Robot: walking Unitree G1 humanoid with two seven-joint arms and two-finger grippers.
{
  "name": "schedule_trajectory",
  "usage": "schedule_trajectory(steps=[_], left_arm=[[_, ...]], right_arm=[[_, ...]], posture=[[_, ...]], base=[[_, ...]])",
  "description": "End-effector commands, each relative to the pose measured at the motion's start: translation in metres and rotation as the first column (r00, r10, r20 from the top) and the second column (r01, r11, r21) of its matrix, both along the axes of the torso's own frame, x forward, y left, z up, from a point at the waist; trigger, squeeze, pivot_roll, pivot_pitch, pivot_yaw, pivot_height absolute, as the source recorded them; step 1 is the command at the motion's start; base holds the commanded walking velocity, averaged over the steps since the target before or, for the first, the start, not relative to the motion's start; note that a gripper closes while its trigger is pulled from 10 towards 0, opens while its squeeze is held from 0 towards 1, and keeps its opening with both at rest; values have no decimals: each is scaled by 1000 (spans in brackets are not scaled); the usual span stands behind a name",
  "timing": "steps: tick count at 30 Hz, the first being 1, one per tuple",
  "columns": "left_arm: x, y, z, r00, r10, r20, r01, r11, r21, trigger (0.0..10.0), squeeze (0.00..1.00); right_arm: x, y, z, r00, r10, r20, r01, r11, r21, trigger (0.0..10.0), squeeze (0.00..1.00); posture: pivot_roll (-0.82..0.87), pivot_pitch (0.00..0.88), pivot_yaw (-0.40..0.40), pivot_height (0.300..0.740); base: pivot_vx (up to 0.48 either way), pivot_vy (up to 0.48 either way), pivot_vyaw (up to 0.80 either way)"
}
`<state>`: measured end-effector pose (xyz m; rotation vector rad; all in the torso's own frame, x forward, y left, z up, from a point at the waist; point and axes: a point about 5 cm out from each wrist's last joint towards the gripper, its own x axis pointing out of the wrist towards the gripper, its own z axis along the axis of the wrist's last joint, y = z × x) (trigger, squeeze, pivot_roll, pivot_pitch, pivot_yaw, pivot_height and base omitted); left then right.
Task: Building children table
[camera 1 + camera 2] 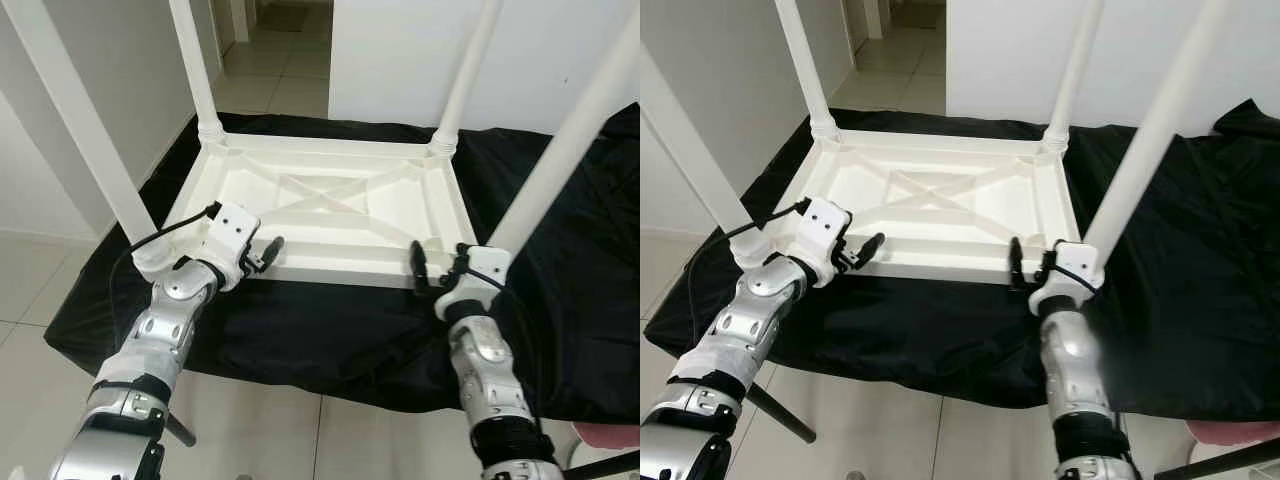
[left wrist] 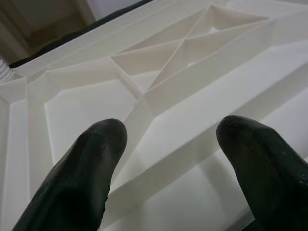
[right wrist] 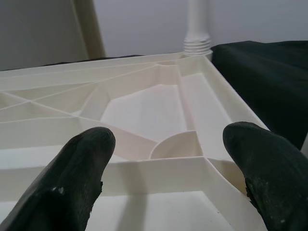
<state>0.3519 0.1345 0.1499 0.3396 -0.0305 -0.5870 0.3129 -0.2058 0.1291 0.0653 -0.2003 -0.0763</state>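
Both hands sit at the near edge of the upturned children's table (image 1: 320,215): the left hand (image 1: 262,252) by the near-left corner, the right hand (image 1: 425,268) by the near-right corner, each with its two black fingers spread apart and holding nothing. In the left wrist view the fingers (image 2: 72,178) hover over the ribbed underside, and in the right wrist view the fingers (image 3: 72,178) frame the near rail without touching it. That table lies top-down on a black cloth (image 1: 300,340) spread over a low surface, with tiled floor (image 1: 30,280) around it. By my count, four white legs stand up from the four corners: near-left leg (image 1: 80,130), far-left leg (image 1: 195,65), far-right leg (image 1: 465,75) and near-right leg (image 1: 560,150). All four look seated in their sockets, so the assembly seems nearly finished. What looks left, as I judge it, is checking the legs are tight and turning the table onto its feet. One table, four legs, one cloth, two hands.
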Motion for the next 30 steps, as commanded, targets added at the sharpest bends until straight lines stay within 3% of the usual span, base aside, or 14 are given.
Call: schedule_trajectory(steps=[1, 7, 8, 14, 20, 24, 27, 30], left_arm=[[-8, -9, -7, 990, -141, -29, 142, 989, 40, 10000, 0], [-13, -15, -8, 974, -219, -56, 218, 976, -18, 10000, 0], [-24, -26, -5, 940, -335, -66, 331, 942, -57, 10000, 0], [-34, -35, -7, 908, -412, -75, 405, 910, -91, 10000, 0], [-50, -50, -11, 862, -500, -90, 488, 864, -128, 10000, 0], [-55, -56, -16, 858, -505, -94, 497, 862, -102, 10000, 0], [-56, -59, -23, 879, -462, -114, 456, 887, -80, 10000, 0], [-54, -59, -26, 892, -434, -127, 427, 901, -78, 10000, 0]], right_arm=[[-6, -31, -10, 990, -132, -39, 133, 991, 16, 10000, 0], [-8, -42, -9, 983, -180, -35, 181, 983, 22, 10000, 0], [-6, -38, -6, 985, -174, -17, 175, 984, 35, 10000, 0], [-5, -27, -6, 989, -146, -11, 146, 988, 44, 10000, 0], [1, -1, -6, 997, -77, 4, 76, 995, 67, 10000, 0], [2, 7, -6, 998, -56, 10, 55, 995, 81, 10000, 0], [1, 25, -1, 1000, -8, 31, 5, 996, 93, 10000, 0], [-1, 30, 0, 999, 3, 34, -6, 995, 97, 10000, 0]], posture=[[-10, 49, 82, 740], [-7, 32, 85, 740], [-9, 26, 89, 740], [-9, 24, 89, 740], [-2, 10, 75, 740], [0, 12, 68, 740], [-5, 22, 63, 740], [-6, 24, 61, 740]], base=[[0, 0, 0], [0, 0, 0], [0, 0, 0], [0, 0, 0], [0, 0, 0], [0, 0, 0], [0, 0, 0], [0, 0, 0]])
